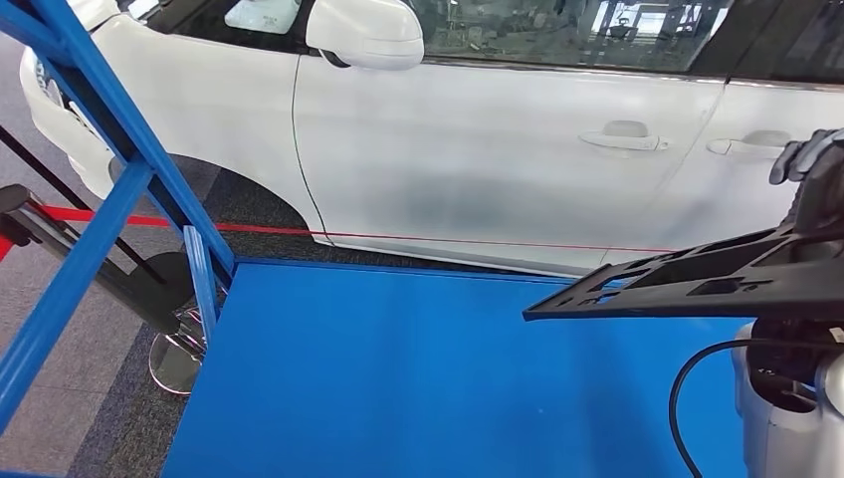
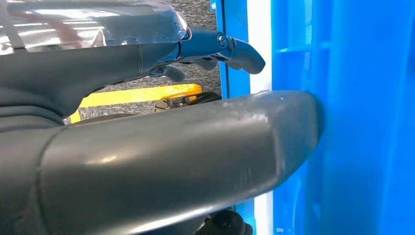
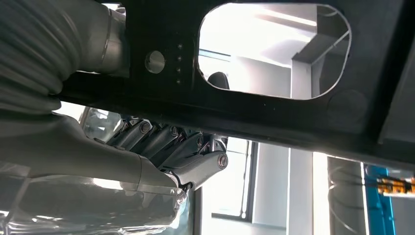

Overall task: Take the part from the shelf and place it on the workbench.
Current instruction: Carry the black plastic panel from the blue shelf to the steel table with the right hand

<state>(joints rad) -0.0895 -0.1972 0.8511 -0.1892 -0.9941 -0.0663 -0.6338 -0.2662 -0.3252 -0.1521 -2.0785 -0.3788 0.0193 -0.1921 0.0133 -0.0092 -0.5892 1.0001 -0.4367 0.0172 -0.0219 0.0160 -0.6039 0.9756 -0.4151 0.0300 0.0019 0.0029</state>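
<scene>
The right robot hand grips the black part above the blue worktop; placing remains. The left robot hand holds nothing, fingers loosely extended.

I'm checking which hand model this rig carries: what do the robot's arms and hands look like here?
The right arm is a silver cylinder with a black cable looping beside it. The right hand and left hand share a grey ribbed cover, a thick grey thumb, dark linked fingers and a clear glossy wrapping.
</scene>
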